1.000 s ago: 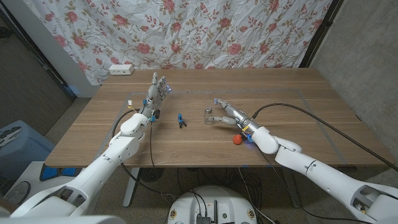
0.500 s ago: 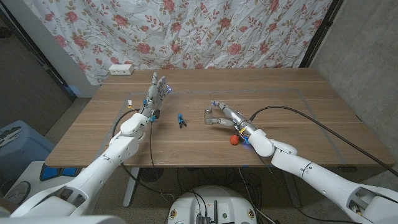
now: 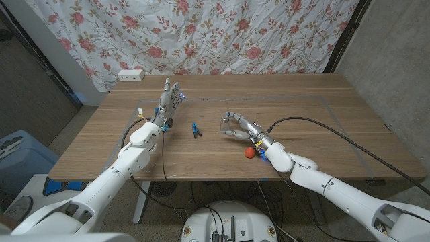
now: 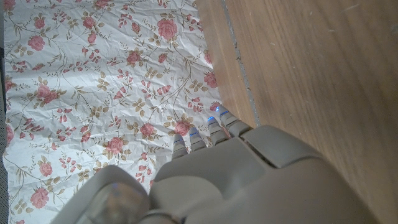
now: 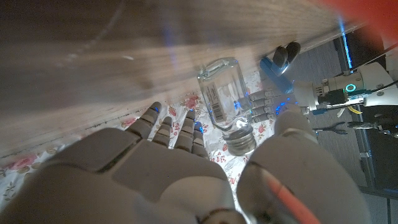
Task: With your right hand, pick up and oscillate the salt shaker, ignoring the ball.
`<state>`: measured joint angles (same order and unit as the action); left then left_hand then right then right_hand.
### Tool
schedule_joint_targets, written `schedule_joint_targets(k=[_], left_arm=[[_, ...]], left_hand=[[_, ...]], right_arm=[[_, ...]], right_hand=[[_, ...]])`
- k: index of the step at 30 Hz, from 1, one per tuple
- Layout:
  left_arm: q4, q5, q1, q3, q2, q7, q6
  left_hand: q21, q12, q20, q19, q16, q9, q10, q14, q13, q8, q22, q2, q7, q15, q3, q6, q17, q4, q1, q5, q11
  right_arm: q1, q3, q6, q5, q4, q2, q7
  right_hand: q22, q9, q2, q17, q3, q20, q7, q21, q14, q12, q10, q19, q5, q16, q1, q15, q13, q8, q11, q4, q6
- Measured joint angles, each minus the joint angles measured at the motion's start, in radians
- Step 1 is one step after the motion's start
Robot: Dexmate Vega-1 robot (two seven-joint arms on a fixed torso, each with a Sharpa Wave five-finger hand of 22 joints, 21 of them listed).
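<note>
Item: salt shaker (image 3: 224,126), clear glass, squared body with a metal screw cap, standing mid-table. Your right hand (image 3: 240,126) sits just right of it, fingers spread around it but not yet clamped (the right wrist view shows the salt shaker (image 5: 225,106) between thumb and fingers, gaps visible), so close before lifting.

Item: ball (image 3: 249,152), small, red, smooth, nearer the table's front edge; leave it.

Item: left hand (image 3: 168,99), open, fingers level, pointing to the back of the table, parked at far left.

Item: table (image 3: 322,107), wood-grained.

Right hand (image 3: 240,126) open, fingers (image 3: 230,115) spread.
</note>
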<state>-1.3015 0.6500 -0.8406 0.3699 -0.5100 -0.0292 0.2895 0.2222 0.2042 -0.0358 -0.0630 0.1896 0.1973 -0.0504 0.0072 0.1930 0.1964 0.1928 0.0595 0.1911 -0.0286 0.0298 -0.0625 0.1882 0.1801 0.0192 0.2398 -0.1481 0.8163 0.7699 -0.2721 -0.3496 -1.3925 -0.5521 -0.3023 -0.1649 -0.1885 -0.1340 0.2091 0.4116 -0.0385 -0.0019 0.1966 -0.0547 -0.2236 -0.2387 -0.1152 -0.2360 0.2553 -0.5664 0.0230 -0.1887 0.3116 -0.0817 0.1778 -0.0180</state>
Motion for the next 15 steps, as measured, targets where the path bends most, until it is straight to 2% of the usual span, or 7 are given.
schedule_joint_targets(k=[3,5,15], left_arm=[[0.0,0.0,0.0,0.0,0.0,0.0,0.0],[0.0,0.0,0.0,0.0,0.0,0.0,0.0],[0.0,0.0,0.0,0.0,0.0,0.0,0.0]], left_hand=[[0.0,0.0,0.0,0.0,0.0,0.0,0.0,0.0,0.0,0.0,0.0,0.0,0.0,0.0,0.0,0.0,0.0,0.0,0.0,0.0,0.0],[0.0,0.0,0.0,0.0,0.0,0.0,0.0,0.0,0.0,0.0,0.0,0.0,0.0,0.0,0.0,0.0,0.0,0.0,0.0,0.0,0.0],[0.0,0.0,0.0,0.0,0.0,0.0,0.0,0.0,0.0,0.0,0.0,0.0,0.0,0.0,0.0,0.0,0.0,0.0,0.0,0.0,0.0]], right_arm=[[0.001,0.002,0.009,-0.004,-0.002,0.003,-0.007],[0.001,0.004,0.014,-0.006,-0.003,0.005,-0.012],[0.001,0.009,0.034,-0.02,-0.003,0.016,-0.048]], right_hand=[[0.0,0.0,-0.011,0.0,0.002,0.004,-0.002,0.004,0.013,0.0,-0.017,-0.012,0.0,0.003,-0.012,-0.006,-0.002,0.003,-0.001,-0.002,-0.01],[0.0,0.0,-0.002,0.0,0.004,0.005,-0.007,0.008,0.024,0.0,-0.032,-0.019,0.0,0.007,-0.021,-0.012,-0.005,0.008,-0.003,-0.004,-0.026],[0.0,-0.005,-0.002,0.0,0.004,0.01,-0.022,0.008,0.086,-0.007,-0.124,-0.067,0.008,0.023,-0.048,-0.043,-0.005,0.048,-0.025,-0.004,-0.119]])
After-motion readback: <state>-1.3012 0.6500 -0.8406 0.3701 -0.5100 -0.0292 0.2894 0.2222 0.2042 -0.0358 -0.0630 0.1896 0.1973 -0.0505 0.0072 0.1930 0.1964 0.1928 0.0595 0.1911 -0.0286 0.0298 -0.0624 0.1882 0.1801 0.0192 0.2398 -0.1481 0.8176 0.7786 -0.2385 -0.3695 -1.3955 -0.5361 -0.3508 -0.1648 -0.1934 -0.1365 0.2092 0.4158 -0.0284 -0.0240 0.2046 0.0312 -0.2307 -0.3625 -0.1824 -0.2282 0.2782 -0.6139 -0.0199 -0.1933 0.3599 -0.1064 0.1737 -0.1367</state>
